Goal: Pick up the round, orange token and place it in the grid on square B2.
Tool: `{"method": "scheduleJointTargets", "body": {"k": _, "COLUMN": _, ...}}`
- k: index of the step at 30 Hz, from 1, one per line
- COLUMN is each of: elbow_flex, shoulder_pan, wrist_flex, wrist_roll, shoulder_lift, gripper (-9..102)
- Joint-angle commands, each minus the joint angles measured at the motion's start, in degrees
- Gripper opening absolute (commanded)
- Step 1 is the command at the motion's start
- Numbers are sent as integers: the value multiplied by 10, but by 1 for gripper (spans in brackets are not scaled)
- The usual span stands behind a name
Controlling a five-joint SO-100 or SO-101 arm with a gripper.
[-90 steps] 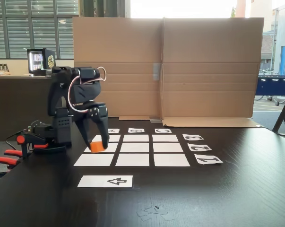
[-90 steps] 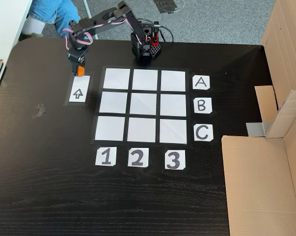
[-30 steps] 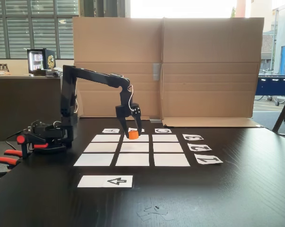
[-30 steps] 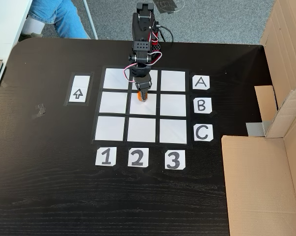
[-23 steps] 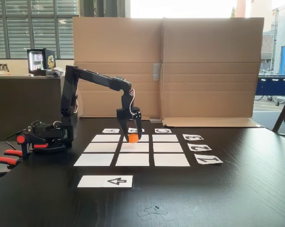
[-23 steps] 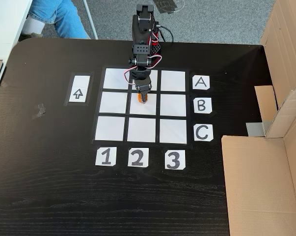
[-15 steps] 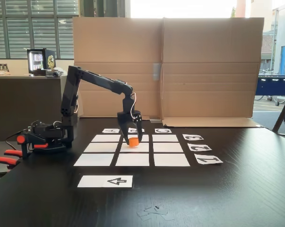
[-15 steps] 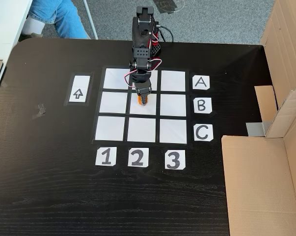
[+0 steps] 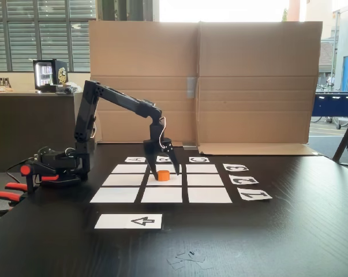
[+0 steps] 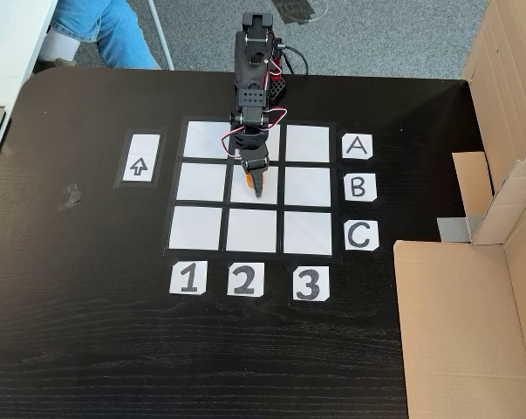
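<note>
token (image 9: 163, 175): i see it resting on square b2 (image 10: 242, 195) of the grid (image 9: 115, 195)
jaws: spread, tips straddling the token, not pinching it
table (image 9: 289, 242): dark

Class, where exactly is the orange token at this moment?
In both fixed views the token sits on square B2, the grid's centre cell, between the open gripper's fingertips.

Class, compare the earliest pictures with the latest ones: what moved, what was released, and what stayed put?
The arm carried the token from beside the arrow strip across to square B2, lowered it, and the gripper opened, leaving the token resting there. The grid, letter and number cards and cardboard did not move.
</note>
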Motion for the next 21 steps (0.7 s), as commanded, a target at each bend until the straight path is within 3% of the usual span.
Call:
{"method": "scheduleJointTargets", "body": {"k": 1, "elbow_flex": 6, "shoulder_pan": 5, "wrist_flex": -6, "wrist_roll": 3, "shoulder_lift": 4, "gripper": 58}}
{"method": "scheduleJointTargets", "body": {"k": 5, "elbow_flex": 49, "shoulder_pan": 6, "wrist_flex": -37, "wrist_roll": 4, "shoulder_lift": 34, "gripper": 60}}
{"method": "scheduleJointTargets", "body": {"k": 10, "elbow_flex": 148, "shoulder_pan": 19, "wrist_flex": -76, "wrist_roll": 23, "shoulder_lift": 141, "gripper": 70}}
{"method": "scheduleJointTargets", "body": {"k": 14, "elbow_flex": 243, "shoulder_pan": 62, "wrist_flex": -109, "wrist_roll": 26, "shoulder_lift": 275, "gripper": 77}}
{"method": "scheduleJointTargets", "body": {"k": 21, "elbow_flex": 409, "shoulder_pan": 177, "wrist_flex": -185, "wrist_roll": 25, "shoulder_lift": 536, "gripper": 77}}
